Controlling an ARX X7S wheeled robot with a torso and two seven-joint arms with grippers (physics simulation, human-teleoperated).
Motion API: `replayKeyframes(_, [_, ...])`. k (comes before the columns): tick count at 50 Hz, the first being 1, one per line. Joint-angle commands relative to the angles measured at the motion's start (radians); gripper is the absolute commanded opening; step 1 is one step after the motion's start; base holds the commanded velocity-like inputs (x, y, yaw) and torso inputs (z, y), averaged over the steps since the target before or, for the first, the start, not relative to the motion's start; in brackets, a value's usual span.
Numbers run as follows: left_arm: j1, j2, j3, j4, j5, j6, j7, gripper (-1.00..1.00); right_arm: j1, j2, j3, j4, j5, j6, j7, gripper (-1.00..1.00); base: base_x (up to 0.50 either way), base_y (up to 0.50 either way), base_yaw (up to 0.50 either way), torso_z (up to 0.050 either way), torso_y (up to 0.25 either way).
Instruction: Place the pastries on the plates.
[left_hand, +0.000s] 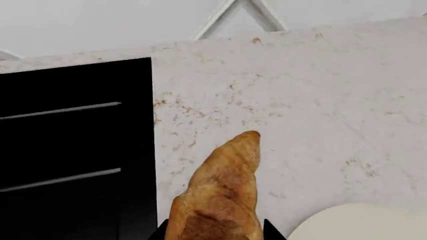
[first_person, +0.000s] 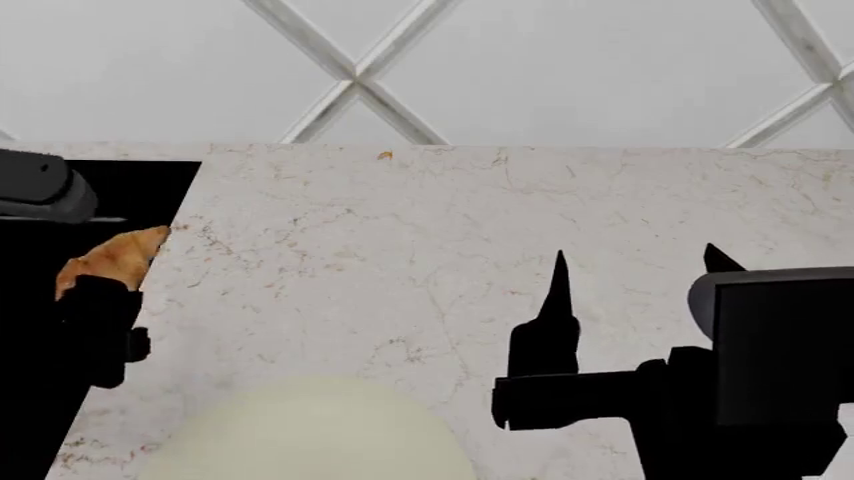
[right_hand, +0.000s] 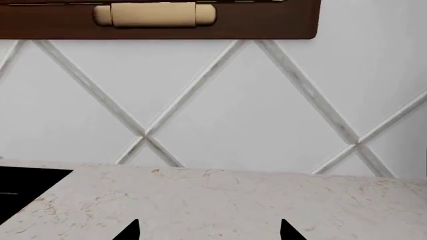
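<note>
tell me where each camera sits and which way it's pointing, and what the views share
Left wrist: sits behind the left gripper, faces across the marble counter; fingertips clamp the croissant.
Head: sits high, faces forward and down; shows the left gripper holding the croissant and the open right gripper.
Right wrist: sits behind the right gripper, faces the tiled wall; two fingertips show.
Shared: head and left wrist both show the cream plate.
</note>
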Motion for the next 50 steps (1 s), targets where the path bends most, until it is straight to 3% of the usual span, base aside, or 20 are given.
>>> replayKeyframes(1, [0.039, -0.075, -0.104, 0.226, -0.366, 0.080, -0.281, -1.00, -0.005, -0.032, -0.005, 0.033, -0.060, -0.075, -0.082, 1.00, 0.00, 0.00, 0.00, 0.000, 0.000])
replayKeyframes(4, [0.103, -0.032, -0.206, 0.290, -0.283, 0.097, -0.207, -1.00, 0.003, -0.034, -0.026, 0.058, -0.103, -0.086, -0.110, 1.00, 0.00, 0.00, 0.00, 0.000, 0.000])
replayKeyframes(10, [0.199, 0.017, -0.282, 0.318, -0.185, 0.129, -0.132, -1.00, 0.003, -0.037, -0.036, 0.095, -0.112, -0.085, -0.122, 1.00, -0.29, 0.11, 0.00, 0.000, 0.000])
replayKeyframes(25, [0.256, -0.002, -0.291, 0.346, -0.258, 0.173, -0.157, -1.00, -0.027, -0.023, -0.023, 0.052, -0.097, -0.088, -0.100, 1.00, -0.50, 0.21, 0.00, 0.000, 0.000])
replayKeyframes(31, [0.265, -0.007, -0.295, 0.345, -0.250, 0.178, -0.149, -1.00, -0.031, -0.012, -0.042, 0.023, -0.150, -0.107, -0.120, 1.00, 0.00, 0.00, 0.00, 0.000, 0.000])
replayKeyframes(50, [0.278, -0.007, -0.283, 0.344, -0.239, 0.199, -0.140, -1.00, -0.026, 0.005, -0.060, 0.012, -0.159, -0.100, -0.131, 1.00, 0.00, 0.50, 0.00, 0.000, 0.000])
